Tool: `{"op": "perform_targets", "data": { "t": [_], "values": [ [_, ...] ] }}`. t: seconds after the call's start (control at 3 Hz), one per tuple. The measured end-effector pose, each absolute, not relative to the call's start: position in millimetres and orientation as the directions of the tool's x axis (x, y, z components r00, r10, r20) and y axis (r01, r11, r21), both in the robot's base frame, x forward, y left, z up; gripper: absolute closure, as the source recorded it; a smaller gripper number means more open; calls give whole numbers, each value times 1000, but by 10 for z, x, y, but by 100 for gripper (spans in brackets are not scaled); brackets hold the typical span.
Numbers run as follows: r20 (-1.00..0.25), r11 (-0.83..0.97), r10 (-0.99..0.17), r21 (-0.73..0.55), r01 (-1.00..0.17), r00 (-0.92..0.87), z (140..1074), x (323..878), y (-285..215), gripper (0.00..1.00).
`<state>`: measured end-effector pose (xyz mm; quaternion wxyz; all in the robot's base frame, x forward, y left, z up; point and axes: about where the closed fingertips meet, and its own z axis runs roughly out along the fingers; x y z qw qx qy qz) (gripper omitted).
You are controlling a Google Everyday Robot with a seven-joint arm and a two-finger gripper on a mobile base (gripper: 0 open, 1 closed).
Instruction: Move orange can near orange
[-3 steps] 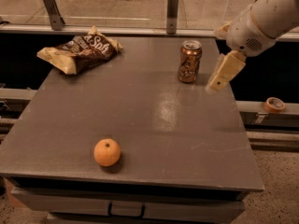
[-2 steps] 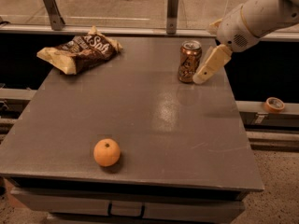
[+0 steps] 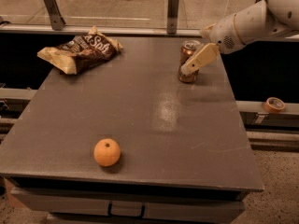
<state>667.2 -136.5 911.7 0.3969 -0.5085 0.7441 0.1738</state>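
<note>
The orange can (image 3: 187, 54) stands upright at the far right of the dark table (image 3: 154, 115), silver top up. My gripper (image 3: 188, 69) reaches in from the upper right on a white arm (image 3: 252, 24) and lies across the front of the can, at its lower half. The orange (image 3: 107, 152) sits alone near the table's front edge, left of centre, far from the can.
A crinkled chip bag (image 3: 81, 50) lies at the table's far left corner. A roll of tape (image 3: 274, 104) rests on a ledge beyond the right edge. A rail with metal posts (image 3: 173, 10) runs behind the table.
My gripper has moved left and slightly down, from beside the can's right side to across its front. The can, the orange and the bag have not moved.
</note>
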Motion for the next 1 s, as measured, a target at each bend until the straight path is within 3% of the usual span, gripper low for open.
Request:
{"op": "perform_targets", "data": {
  "t": [0.33, 1.0],
  "values": [
    [-813, 437, -548, -76, -896, -198, 9032, 6758, -1351, 18],
    [-850, 367, -487, 6, -930, -198, 9046, 6576, -1147, 65]
  ]
}}
